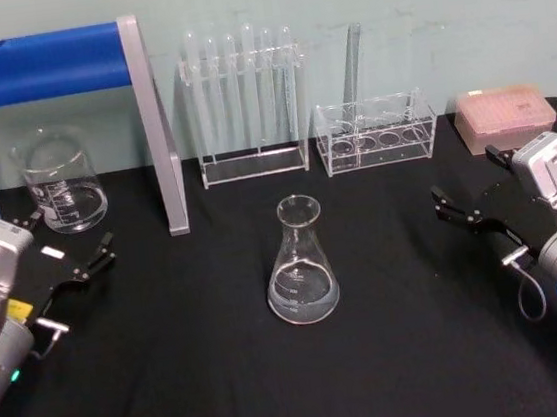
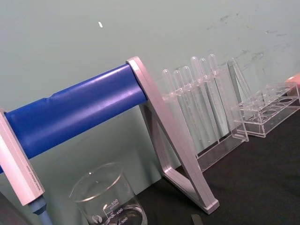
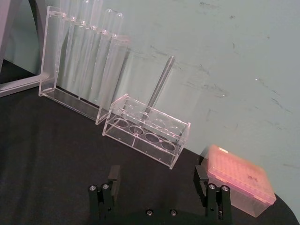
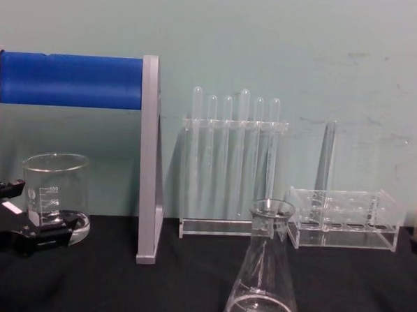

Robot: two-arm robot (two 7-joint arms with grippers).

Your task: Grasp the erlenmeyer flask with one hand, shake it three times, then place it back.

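The erlenmeyer flask (image 1: 300, 266) stands upright on the black table at the centre, a little clear liquid in its wide base. In the chest view the flask (image 4: 264, 288) is close and low. My left gripper (image 1: 71, 240) hovers open at the left, well apart from the flask and just in front of a glass beaker; the chest view shows the left gripper (image 4: 20, 212) at the left edge. On the right side my right gripper (image 1: 469, 182) is open and empty, also clear of the flask. The right wrist view shows the right gripper (image 3: 157, 176) with its jaws wide apart.
A glass beaker (image 1: 59, 183) sits back left beside a grey stand (image 1: 153, 122) carrying a blue bar (image 1: 41, 64). A tall test tube rack (image 1: 246, 101), a low clear rack (image 1: 376, 132) and a pink tip box (image 1: 504, 112) line the back.
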